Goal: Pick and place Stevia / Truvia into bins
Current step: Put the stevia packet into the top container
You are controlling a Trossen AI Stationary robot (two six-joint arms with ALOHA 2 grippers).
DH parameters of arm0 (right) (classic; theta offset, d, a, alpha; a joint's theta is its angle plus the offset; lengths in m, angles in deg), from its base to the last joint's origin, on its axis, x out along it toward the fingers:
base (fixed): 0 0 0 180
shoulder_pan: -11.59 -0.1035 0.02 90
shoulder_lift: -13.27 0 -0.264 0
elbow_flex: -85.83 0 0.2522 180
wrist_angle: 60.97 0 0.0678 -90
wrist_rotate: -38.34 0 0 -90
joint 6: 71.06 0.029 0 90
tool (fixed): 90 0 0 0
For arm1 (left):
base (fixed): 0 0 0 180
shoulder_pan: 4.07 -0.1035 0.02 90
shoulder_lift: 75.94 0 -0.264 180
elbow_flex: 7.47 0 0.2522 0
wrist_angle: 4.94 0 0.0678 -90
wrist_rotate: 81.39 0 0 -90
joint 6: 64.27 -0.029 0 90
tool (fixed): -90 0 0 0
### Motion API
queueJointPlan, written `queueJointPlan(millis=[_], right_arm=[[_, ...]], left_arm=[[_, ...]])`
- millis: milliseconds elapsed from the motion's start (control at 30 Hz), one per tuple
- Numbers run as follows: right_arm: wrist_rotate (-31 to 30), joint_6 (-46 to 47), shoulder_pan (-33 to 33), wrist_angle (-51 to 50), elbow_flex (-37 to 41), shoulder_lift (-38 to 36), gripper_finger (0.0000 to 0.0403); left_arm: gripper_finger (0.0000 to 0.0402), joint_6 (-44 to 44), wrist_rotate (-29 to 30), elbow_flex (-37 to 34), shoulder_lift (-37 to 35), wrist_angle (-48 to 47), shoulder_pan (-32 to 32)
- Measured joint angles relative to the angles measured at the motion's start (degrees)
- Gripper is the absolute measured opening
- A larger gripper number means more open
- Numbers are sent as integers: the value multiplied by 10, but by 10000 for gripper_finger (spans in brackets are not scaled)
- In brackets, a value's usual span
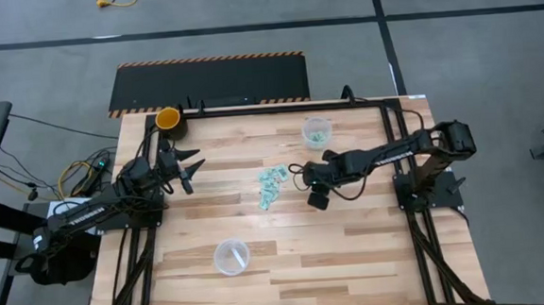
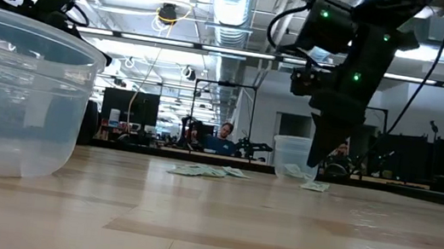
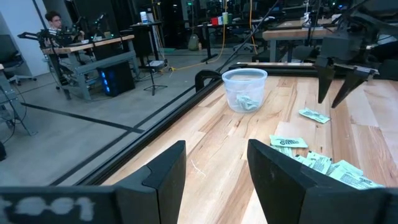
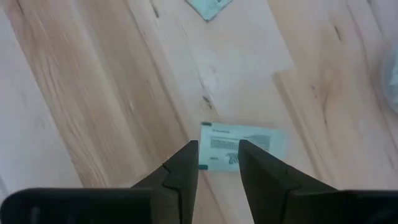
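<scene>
Several pale green-and-white Stevia packets point(image 1: 272, 186) lie flat in a loose pile mid-table. One single packet point(image 4: 244, 147) lies apart, flat on the wood, right under my right gripper point(image 4: 217, 148). That gripper points steeply down, open, hanging a little above the packet point(image 2: 314, 187) without touching it. One clear bin point(image 1: 317, 131) stands at the far side with packets inside; the other clear bin point(image 1: 231, 256) stands near the front. My left gripper point(image 1: 186, 172) waits open at the table's left, pointing level.
A yellow-orange cup point(image 1: 168, 118) stands at the far left corner. Bare wood lies between the pile and the near bin. People sit at desks in the room beyond the table.
</scene>
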Motion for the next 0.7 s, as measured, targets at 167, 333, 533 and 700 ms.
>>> queueJointPlan(millis=[167, 333, 533, 700], right_arm=[[-18, 0, 13, 12, 20, 0, 109], [-16, 0, 24, 50, 47, 0, 110], [-16, 0, 24, 70, 55, 0, 149], [-16, 0, 24, 72, 55, 0, 206]], left_arm=[[163, 0, 0, 0, 0, 0, 0], [163, 0, 0, 0, 0, 0, 0], [163, 0, 0, 0, 0, 0, 0], [163, 0, 0, 0, 0, 0, 0]])
